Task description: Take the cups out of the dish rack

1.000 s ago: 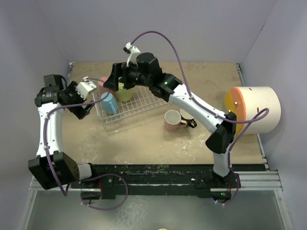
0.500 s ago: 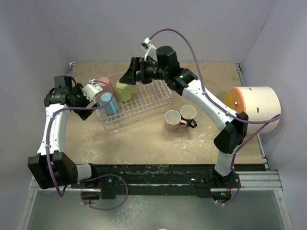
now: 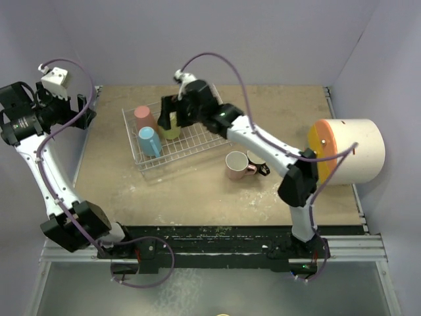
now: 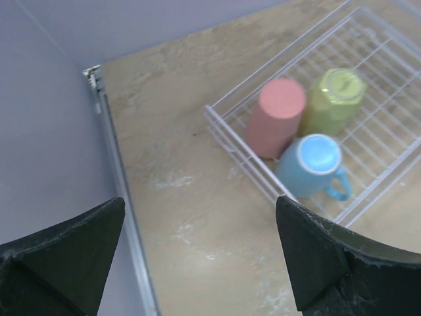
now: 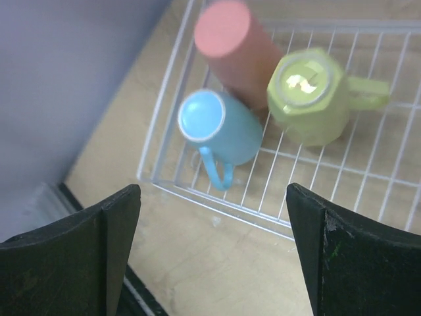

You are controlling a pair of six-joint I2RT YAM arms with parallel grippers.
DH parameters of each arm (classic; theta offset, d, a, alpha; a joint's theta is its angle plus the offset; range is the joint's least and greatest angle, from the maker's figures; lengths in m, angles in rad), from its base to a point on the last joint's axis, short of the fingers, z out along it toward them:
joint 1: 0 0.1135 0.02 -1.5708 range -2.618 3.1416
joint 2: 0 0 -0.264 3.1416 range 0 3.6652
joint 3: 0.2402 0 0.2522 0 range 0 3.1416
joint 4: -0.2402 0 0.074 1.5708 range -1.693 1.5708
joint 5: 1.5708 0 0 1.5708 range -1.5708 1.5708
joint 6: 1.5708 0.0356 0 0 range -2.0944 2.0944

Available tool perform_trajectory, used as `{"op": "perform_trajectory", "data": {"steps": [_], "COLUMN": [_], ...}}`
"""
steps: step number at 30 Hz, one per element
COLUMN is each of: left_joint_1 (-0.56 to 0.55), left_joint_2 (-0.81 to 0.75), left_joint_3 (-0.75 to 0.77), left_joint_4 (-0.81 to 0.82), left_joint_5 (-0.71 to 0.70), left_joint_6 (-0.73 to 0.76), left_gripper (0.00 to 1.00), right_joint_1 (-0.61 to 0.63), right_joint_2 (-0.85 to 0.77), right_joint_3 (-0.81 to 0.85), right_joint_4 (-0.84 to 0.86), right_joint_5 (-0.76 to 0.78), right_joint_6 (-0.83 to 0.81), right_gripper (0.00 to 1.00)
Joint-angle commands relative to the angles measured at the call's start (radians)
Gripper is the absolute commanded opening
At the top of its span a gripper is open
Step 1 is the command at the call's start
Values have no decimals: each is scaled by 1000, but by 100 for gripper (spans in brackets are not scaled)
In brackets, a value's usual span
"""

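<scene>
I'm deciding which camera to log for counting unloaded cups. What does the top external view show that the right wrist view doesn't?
Only top external: the light pink cup and black cup on the table beside the dish rack, plus the cream cylinder. Only right wrist: the handle on the yellow-green cup. Both: the blue, yellow-green and coral-red cups, upside down in the rack.

The right tool point(image 3: 166, 118) is partly covering the yellow-green handled mug point(image 3: 172, 130) beneath it; the white wire rack point(image 4: 223, 128) ahead of the left tool point(image 4: 199, 224) is running off-frame.
</scene>
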Motion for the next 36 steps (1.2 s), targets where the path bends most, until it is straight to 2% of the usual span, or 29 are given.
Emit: {"op": "perform_trajectory", "data": {"steps": [1,4,8,12,22,30,36], "left_joint_1": [2,2,1,2,0,0,0], "left_joint_2": [-150,-175,-106,-72,-75,-76,-79], "left_joint_3": [-137,-181,-136,-139,-184,-188,-194], "left_joint_4": [234,270,175,162,167,173,170], "left_joint_5": [194,195,199,181,127,138,155], "left_joint_6": [-224,-234,-219,-208,-179,-189,-195], "left_gripper": [99,99,100,99,99,99,99], "right_joint_1": [112,155,189,205,229,249,257], "right_joint_2": [130,200,284,352,491,505,458], "right_joint_3": [105,158,217,260,407,387,318], "right_joint_4": [-127,-156,-177,-181,-162,-123,-65], "right_joint_5": [254,342,416,459,453,431,443], "right_joint_6": [-119,-156,-204,-227,-252,-237,-207], "right_gripper": [92,91,89,86,77,73,75]}}
